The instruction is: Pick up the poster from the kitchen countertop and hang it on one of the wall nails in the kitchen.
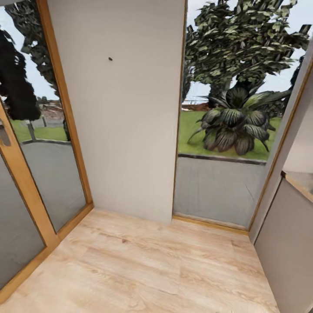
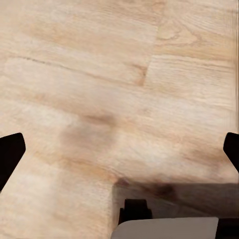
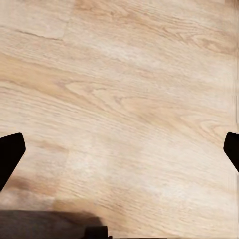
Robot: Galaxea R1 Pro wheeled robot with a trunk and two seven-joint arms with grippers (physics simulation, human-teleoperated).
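left gripper (image 2: 119,149), right gripper (image 3: 119,152): spread wide, empty, over wood floor (image 2: 99,74) | head: wall nail (image 1: 110,58), countertop (image 1: 300,179)

No readable text, labels or numbers anywhere — wall (image 1: 126,130), floor (image 1: 143,269) (both plain) bare of markings.

Wall nail (image 1: 110,58) on wall panel (image 1: 126,130) between windows (image 1: 221,130)

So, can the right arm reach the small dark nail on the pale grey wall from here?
Probably not yet. The small dark nail sits high on the pale grey wall, across a stretch of light wooden floor. The right gripper points down at that floor, its fingers wide apart and empty.
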